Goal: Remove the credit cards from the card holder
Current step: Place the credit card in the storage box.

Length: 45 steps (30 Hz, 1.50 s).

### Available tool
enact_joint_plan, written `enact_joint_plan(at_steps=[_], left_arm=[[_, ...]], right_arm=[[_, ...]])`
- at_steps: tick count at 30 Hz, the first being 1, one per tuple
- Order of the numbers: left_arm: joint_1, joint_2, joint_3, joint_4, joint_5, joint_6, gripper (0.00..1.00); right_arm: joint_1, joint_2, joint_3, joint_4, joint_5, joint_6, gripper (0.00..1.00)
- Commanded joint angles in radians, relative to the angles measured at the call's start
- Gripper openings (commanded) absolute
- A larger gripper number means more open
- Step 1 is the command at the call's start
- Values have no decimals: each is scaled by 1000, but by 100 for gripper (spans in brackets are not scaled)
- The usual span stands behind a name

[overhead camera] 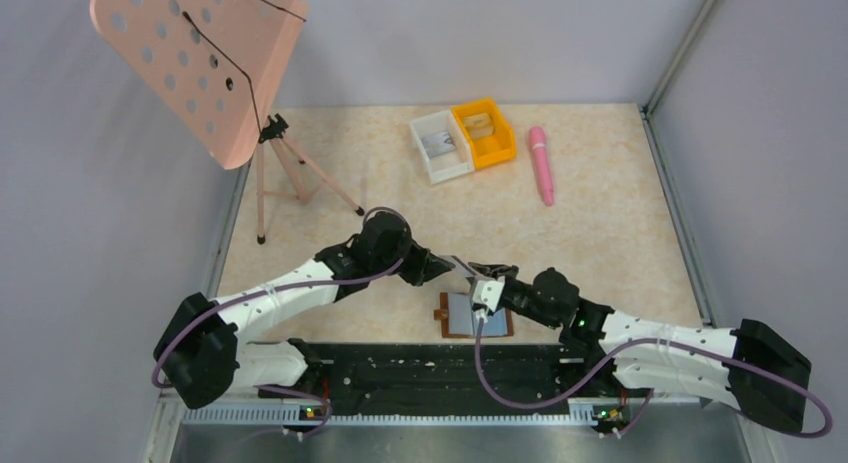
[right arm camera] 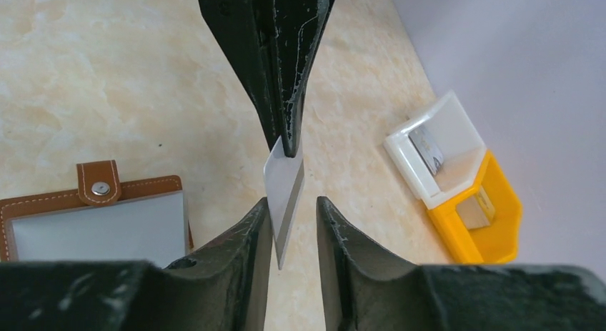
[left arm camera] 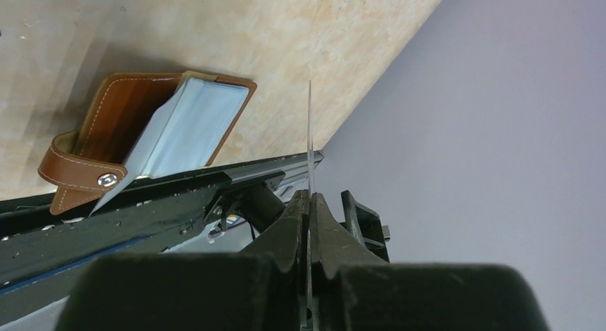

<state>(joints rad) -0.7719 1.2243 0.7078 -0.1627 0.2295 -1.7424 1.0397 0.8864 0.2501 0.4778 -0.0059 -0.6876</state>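
The brown card holder [overhead camera: 475, 316] lies open near the table's front edge, its pale inner pocket [right arm camera: 107, 227] facing up. Above the table, just behind the holder, my left gripper [left arm camera: 310, 194] is shut on a thin pale credit card [left arm camera: 310, 131], which the left wrist view shows edge-on. In the right wrist view the same card [right arm camera: 284, 184] hangs from the left gripper [right arm camera: 286, 151] and dips between the jaws of my right gripper [right arm camera: 294, 200]. Those jaws stand apart, the card close to one finger [right arm camera: 257, 224], with a gap on the other side.
A white bin [overhead camera: 440, 148] and an orange bin [overhead camera: 485, 133] stand side by side at the back, each with something small inside. A pink pen [overhead camera: 541, 163] lies to their right. A pink perforated music stand [overhead camera: 200, 63] on a tripod occupies the back left.
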Motion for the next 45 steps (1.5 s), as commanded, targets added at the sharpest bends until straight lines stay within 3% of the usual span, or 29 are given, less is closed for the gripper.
enact_joint_plan(at_steps=[1, 3, 7, 10, 13, 17, 19, 23, 26, 29, 32, 39, 45], left_arm=[[2, -3, -1, 56, 20, -19, 0], [2, -15, -6, 57, 17, -19, 0], [2, -44, -15, 50, 5, -20, 0], [2, -60, -19, 43, -4, -21, 0], [2, -77, -25, 50, -34, 8, 0], [3, -134, -72, 152, -176, 239, 27], [5, -181, -82, 154, -261, 354, 39], [10, -280, -53, 110, -345, 631, 60], [14, -299, 10, 44, -268, 862, 67], [14, -309, 57, -60, -241, 941, 67], [16, -342, 43, -32, -157, 994, 66], [17, -337, 160, -68, 116, 1208, 64], [17, -256, 274, -125, 429, 1301, 61]], right_arm=[[14, 21, 2, 121, 24, 17, 23], [14, 36, 3, 127, 11, 47, 16], [16, 58, -23, 140, -29, 101, 12], [17, 53, -32, 133, -2, 127, 0], [16, 27, -15, 113, 94, 216, 0], [15, 13, 67, 15, 278, 510, 0], [9, 36, 164, -152, 349, 661, 0], [-31, 99, 319, -399, 296, 843, 0], [-95, 91, 359, -466, 220, 967, 0], [-183, 25, 357, -470, 93, 1076, 0], [-228, -34, 363, -466, -33, 1124, 0], [-265, -95, 439, -616, -399, 1012, 0], [-266, -129, 455, -603, -568, 1015, 0]])
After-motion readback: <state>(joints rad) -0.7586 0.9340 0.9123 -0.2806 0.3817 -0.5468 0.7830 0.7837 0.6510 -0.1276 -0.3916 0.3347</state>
